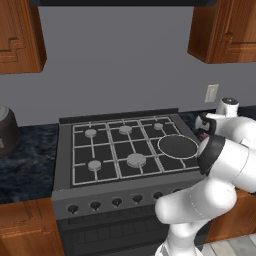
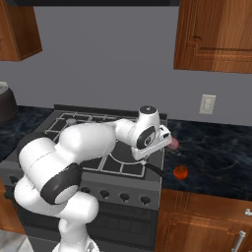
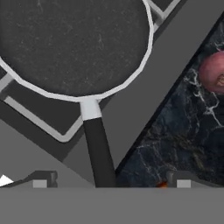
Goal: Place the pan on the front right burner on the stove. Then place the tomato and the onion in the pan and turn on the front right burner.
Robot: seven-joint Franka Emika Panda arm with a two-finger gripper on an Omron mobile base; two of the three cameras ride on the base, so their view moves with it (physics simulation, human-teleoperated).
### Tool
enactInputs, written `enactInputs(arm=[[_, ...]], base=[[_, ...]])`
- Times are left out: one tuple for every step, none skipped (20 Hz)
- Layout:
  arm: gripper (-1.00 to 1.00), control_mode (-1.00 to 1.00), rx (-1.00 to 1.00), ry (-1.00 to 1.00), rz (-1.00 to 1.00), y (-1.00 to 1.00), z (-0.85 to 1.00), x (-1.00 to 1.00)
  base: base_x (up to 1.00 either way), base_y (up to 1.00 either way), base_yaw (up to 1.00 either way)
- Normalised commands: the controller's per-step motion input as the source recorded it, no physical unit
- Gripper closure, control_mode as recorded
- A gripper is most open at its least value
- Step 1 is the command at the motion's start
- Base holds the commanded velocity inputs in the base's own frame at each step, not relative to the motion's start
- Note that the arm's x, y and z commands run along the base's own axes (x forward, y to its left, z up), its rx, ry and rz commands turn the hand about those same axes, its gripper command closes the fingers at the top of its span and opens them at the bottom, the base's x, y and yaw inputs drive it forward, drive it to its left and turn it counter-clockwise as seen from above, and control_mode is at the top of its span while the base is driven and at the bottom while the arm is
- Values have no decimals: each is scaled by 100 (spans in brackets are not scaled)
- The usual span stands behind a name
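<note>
1. At the left edge of the left base view, a dark round appliance sits on the black marbled counter, partly cut off by the frame.
2. The stove fills the middle of that view, with a row of black knobs along its front.
3. The pan rests on the grate at the right front of the stove, sitting where the front right burner would be; the burner itself is hidden under it.
4. In the hand view the pan takes the upper left, empty, and its dark handle runs down toward the bottom centre, out over the stove's front right edge.
5. The gripper hangs over the handle with its fingers spread wide apart, one on each side of it, holding nothing.
6. In the right base view the hand sits at centre frame above the stove's right edge.
7. Just right of the hand in that view, the onion lies on the counter, close beside the stove.
8. The tomato lies lower right of the onion, nearer the counter's front edge and apart from it.
9. On the wall at the right of that view is a white outlet, below a wooden cabinet.
</note>
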Motion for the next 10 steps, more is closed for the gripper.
enactInputs(arm=[[-100,-100,0,0,-34,0,0,37],[-100,-100,3,0,-33,0,0,40],[-100,-100,5,0,-32,0,0,36],[-100,-100,7,0,-29,0,0,34],[-100,-100,9,0,-28,-1,0,24],[-100,-100,11,-2,-25,0,4,11],[-100,-100,12,-4,-25,-3,2,8],[-100,-100,12,-6,-23,-1,6,6],[-100,-100,13,-7,-23,-4,9,5],[-100,-100,14,-9,-22,-6,9,4]], base=[[0,0,0],[0,0,0],[0,0,0],[0,0,0],[0,0,0],[0,0,0],[0,0,0],[0,0,0],[0,0,0],[0,0,0]])
